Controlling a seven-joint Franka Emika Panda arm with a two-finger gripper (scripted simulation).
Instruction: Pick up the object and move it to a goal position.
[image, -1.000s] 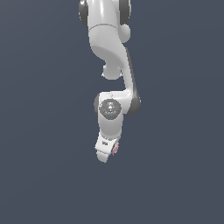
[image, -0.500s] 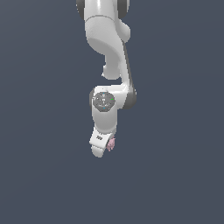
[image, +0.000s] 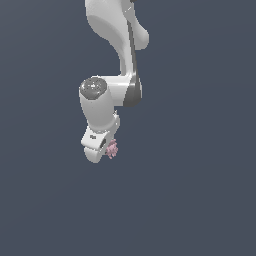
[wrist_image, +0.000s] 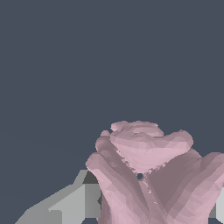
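Observation:
The object (image: 112, 148) is a small pale-pink knobbly piece at the tip of the white arm in the exterior view. My gripper (image: 107, 150) is shut on it and holds it in the air against the plain dark background. In the wrist view the object (wrist_image: 148, 175) fills the near part of the picture, lumpy with jutting bumps, with a grey finger (wrist_image: 70, 203) beside it. The other finger is mostly hidden behind the object.
The white arm (image: 117, 60) comes down from the top of the exterior view and bends at a grey-capped joint (image: 92, 87). A uniform dark grey-blue background surrounds everything.
The arm has swung toward the exterior view's left, carrying the pink object with it. The wrist joint has turned as it moved. The grip on the object is unchanged.

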